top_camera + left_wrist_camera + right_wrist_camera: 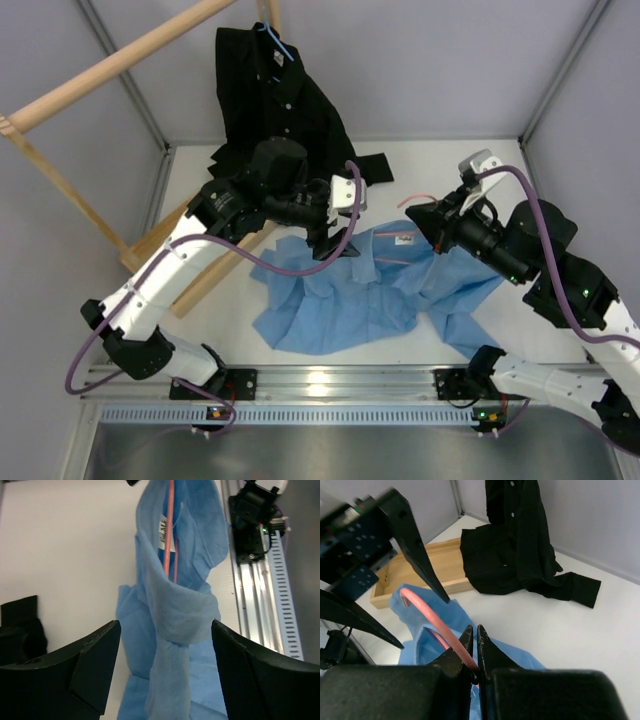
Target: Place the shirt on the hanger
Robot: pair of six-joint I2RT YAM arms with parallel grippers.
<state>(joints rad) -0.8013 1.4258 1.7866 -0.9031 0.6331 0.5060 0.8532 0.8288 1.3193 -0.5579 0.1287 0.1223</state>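
The light blue shirt (350,295) lies crumpled on the white table between my two arms. The pink hanger (402,234) runs into its collar area. In the left wrist view its wire (169,535) goes into the cloth beside the label. My left gripper (335,240) hangs over the shirt's left part. It is open, with a raised fold of the shirt (180,615) between its spread fingers (90,665) and not touching them. My right gripper (474,630) is shut on the pink hanger wire (435,617), just above the shirt (415,610).
A black shirt (275,100) hangs on a blue hanger (280,42) from a wooden rack (110,65) at the back left, its sleeve trailing on the table. The rack's wooden base (200,270) lies left of the blue shirt. A metal rail (330,385) runs along the near edge.
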